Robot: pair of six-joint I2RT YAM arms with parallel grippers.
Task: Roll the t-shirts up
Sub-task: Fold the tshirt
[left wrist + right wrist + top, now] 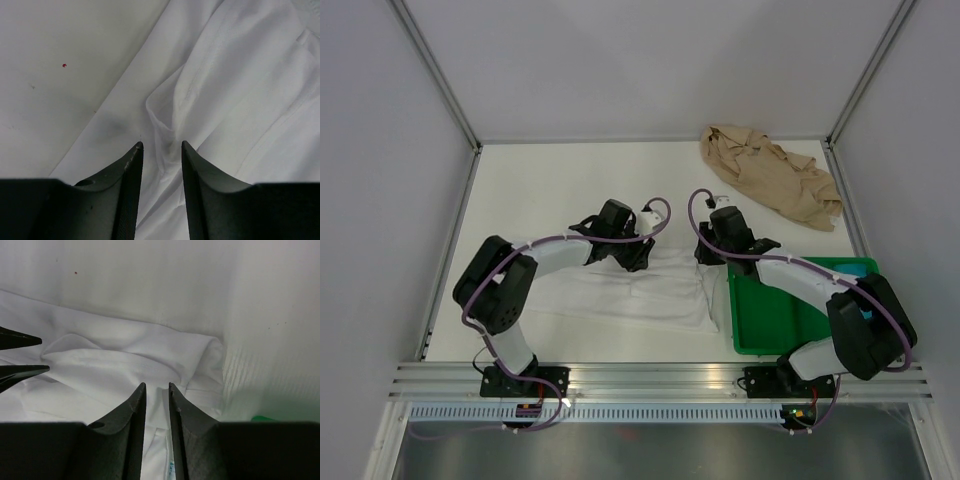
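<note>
The white t-shirt [620, 295] lies flat and folded into a long band on the table in front of the arms. My left gripper [638, 262] hovers low over its far edge. In the left wrist view, the left gripper [161, 145] is open, and a raised crease of the white t-shirt [240, 90] runs between the jaws without being pinched. My right gripper [705, 255] is over the shirt's right end. It [156, 386] is open by a narrow gap, with the white t-shirt [125, 355] underneath. The tan t-shirt [770, 175] lies crumpled at the back right.
A green tray [775, 320] sits at the front right, a small gap away from the white shirt's right end; a sliver of it [262, 418] shows in the right wrist view. The left gripper's fingertips [22, 371] appear at that view's left edge. White walls and metal posts enclose the table.
</note>
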